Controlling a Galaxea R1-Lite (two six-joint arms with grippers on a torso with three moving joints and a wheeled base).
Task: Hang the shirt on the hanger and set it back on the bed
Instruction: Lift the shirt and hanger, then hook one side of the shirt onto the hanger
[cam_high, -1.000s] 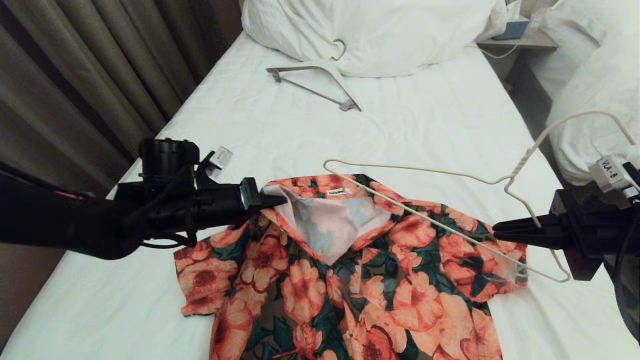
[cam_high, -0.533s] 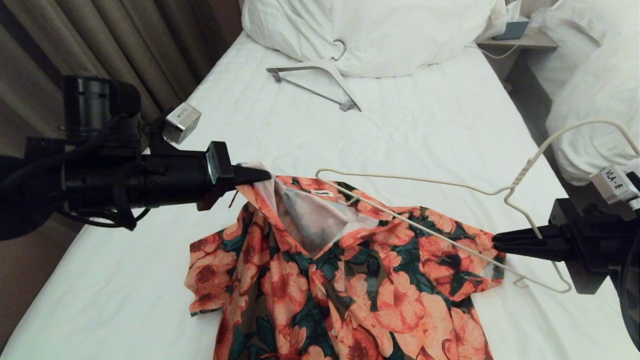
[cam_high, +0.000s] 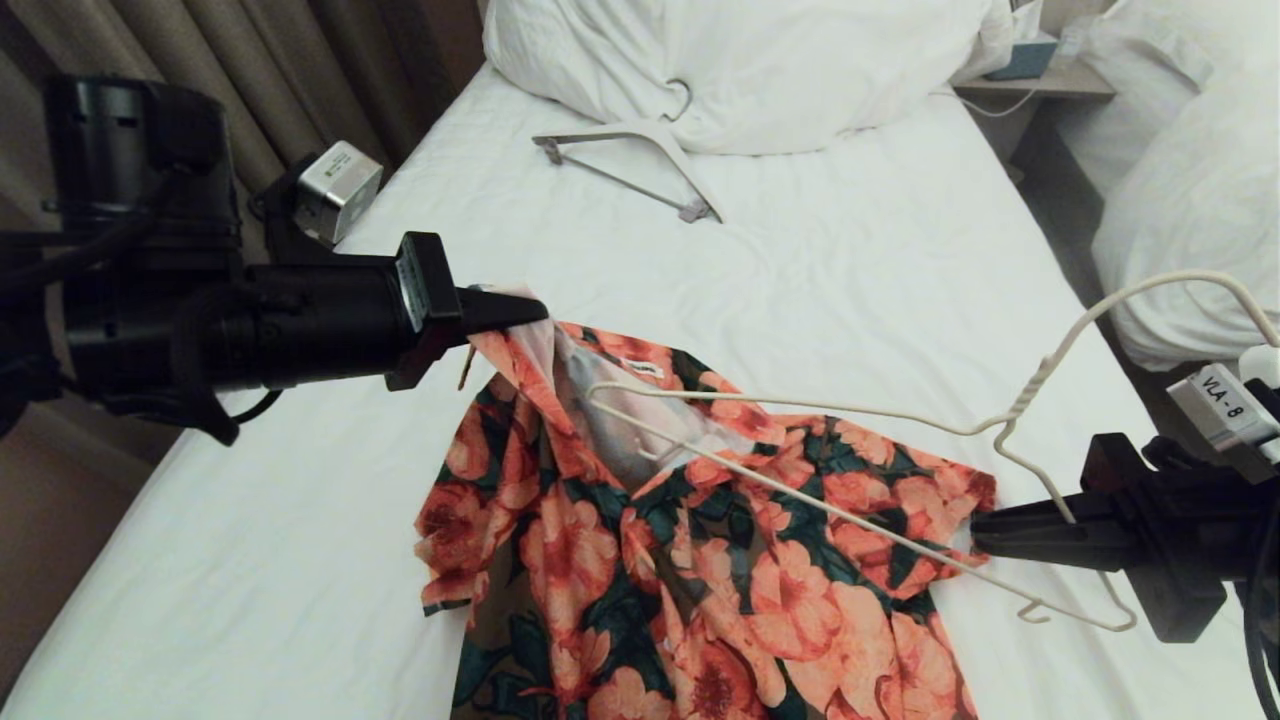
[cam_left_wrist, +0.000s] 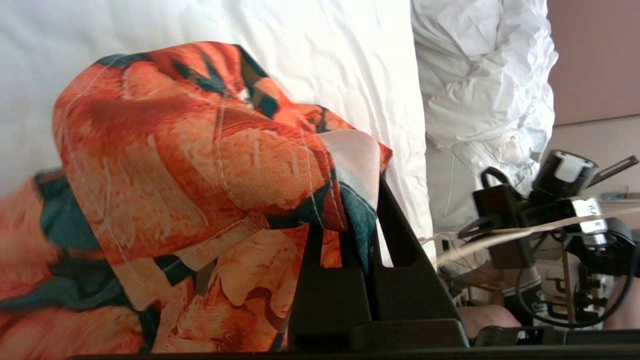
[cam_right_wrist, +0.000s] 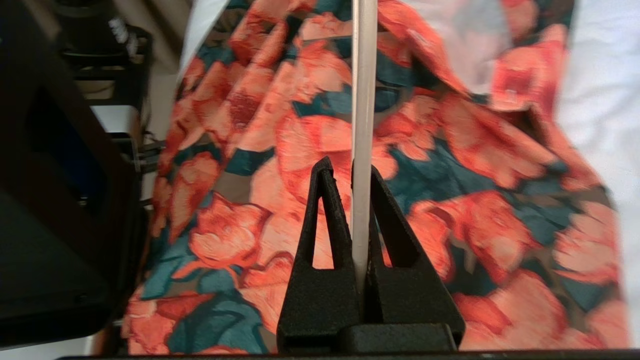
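The flowered shirt (cam_high: 720, 560) lies front up on the bed (cam_high: 850, 250), its collar side raised. My left gripper (cam_high: 535, 312) is shut on the collar edge and holds it up off the sheet, so the pale inside shows; up close the cloth (cam_left_wrist: 175, 150) is pinched between the fingers (cam_left_wrist: 400, 235). From the right, my right gripper (cam_high: 985, 530) is shut on the thin wire hanger (cam_high: 800, 410), gripping its shoulder wire over the shirt (cam_right_wrist: 475, 175). The hanger's far end sits in the open neck; its hook points right.
A thicker white hanger with a grey bar (cam_high: 640, 150) lies by the big pillow (cam_high: 760, 60) at the head of the bed. Curtains (cam_high: 250, 80) run along the left side. A second bed (cam_high: 1190, 180) and a nightstand (cam_high: 1040, 75) stand to the right.
My left gripper has risen, lifting the collar and dragging the shirt. My right gripper has pushed the hanger leftward, so its end now enters the neck opening.
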